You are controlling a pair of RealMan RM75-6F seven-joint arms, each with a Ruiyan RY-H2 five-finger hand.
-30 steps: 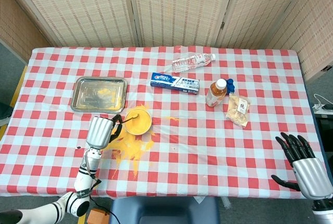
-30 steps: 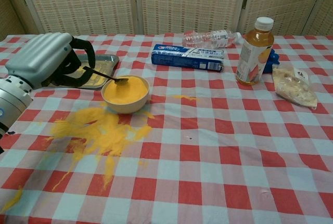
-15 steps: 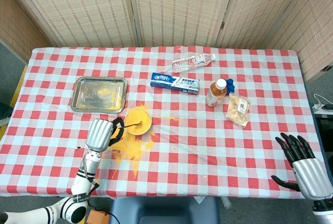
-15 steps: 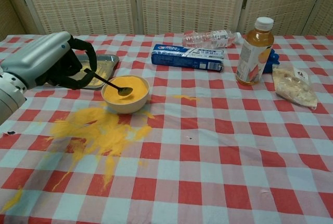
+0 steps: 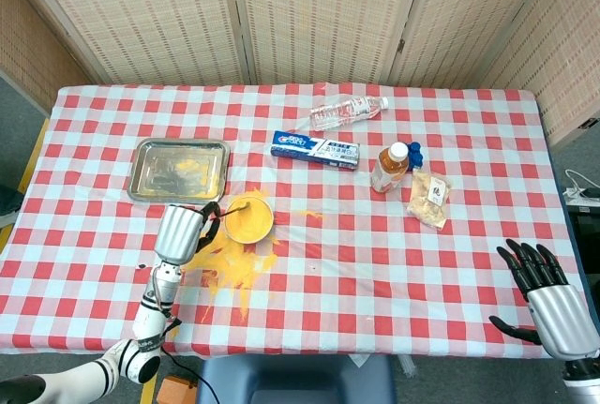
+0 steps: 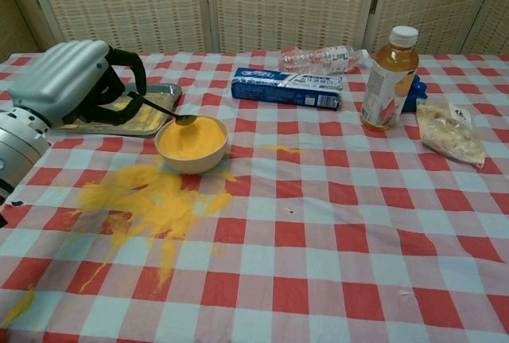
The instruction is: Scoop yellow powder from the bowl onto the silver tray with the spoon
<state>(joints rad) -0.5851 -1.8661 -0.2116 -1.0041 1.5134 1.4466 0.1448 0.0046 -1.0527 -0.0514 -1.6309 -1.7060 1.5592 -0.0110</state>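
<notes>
A red-and-white checked tablecloth [image 5: 375, 263] covers the table, and woven folding screens [image 5: 319, 15] close off the room along the top of both views. A wide patch of spilled yellow powder [image 6: 147, 200] lies on the cloth at lower left of the chest view, just in front of the bowl, with a smaller streak to the bowl's right.

The bowl [image 6: 192, 143] sits left of centre, filled nearly to the rim with yellow powder. Behind it and to the left lies the silver tray [image 5: 179, 169] — a little yellow powder is scattered on its floor. Further right stand a capped bottle of amber drink [image 6: 389, 78] and a clear bag of pale food [image 6: 451, 133]; a blue toothpaste box [image 6: 287, 87] and an empty clear plastic bottle [image 6: 324, 58] lie flat toward the back.

The left hand [image 6: 67, 87], at the left edge of the chest view, grips the handle of the spoon [image 6: 163, 112]. The spoon's long axis runs from the hand down to the right, its bowl end over the far left rim of the bowl.

The right hand [image 5: 548, 296] shows only at the lower right of the head view — fingers spread, holding nothing, over the table's front right corner.
</notes>
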